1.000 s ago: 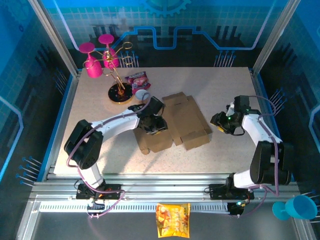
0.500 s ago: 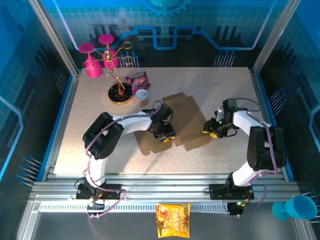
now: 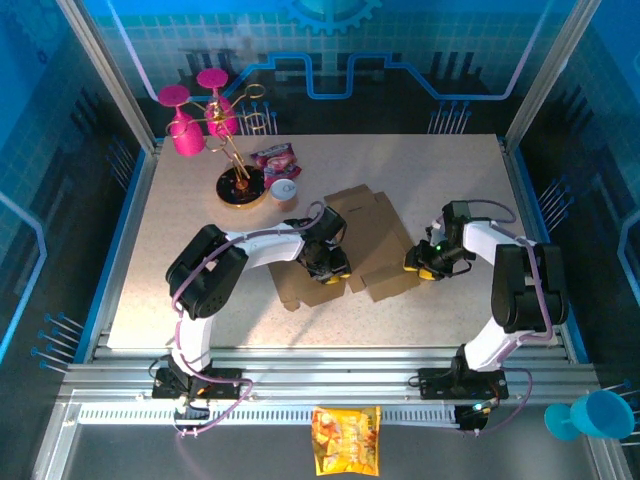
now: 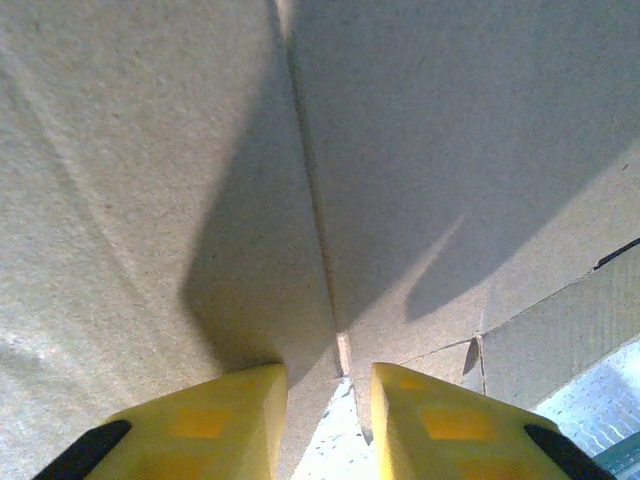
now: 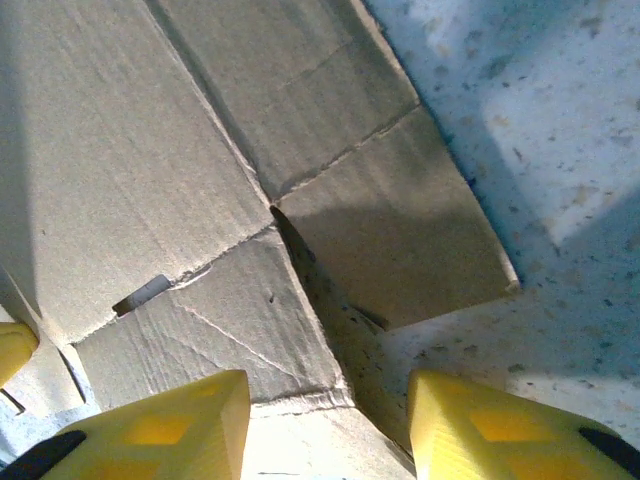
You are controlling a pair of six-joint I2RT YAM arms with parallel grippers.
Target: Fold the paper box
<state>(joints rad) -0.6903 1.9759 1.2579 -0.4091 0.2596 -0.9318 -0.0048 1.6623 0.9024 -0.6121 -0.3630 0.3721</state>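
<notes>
Paper box (image 3: 365, 240): opened-out brown sheet, lying mid-surface (image 3: 450, 175). Left pincer (image 3: 328, 262): arm stretched low across left panel, tips down on cardboard, narrowly parted. Right pincer (image 3: 421, 262): elbow bent, lowered at right edge, set wider, straddling corner flap.

Speckled beige table (image 3: 440, 170), blue patterned walls (image 3: 420, 40), aluminium frame (image 3: 330, 385).

You see the box (image 5: 150, 180) spread over the upper left and centre, with speckled table (image 5: 560, 150) at the right. Your right gripper (image 5: 330, 430) sits at the bottom, jaws apart, a flap corner between them.
</notes>
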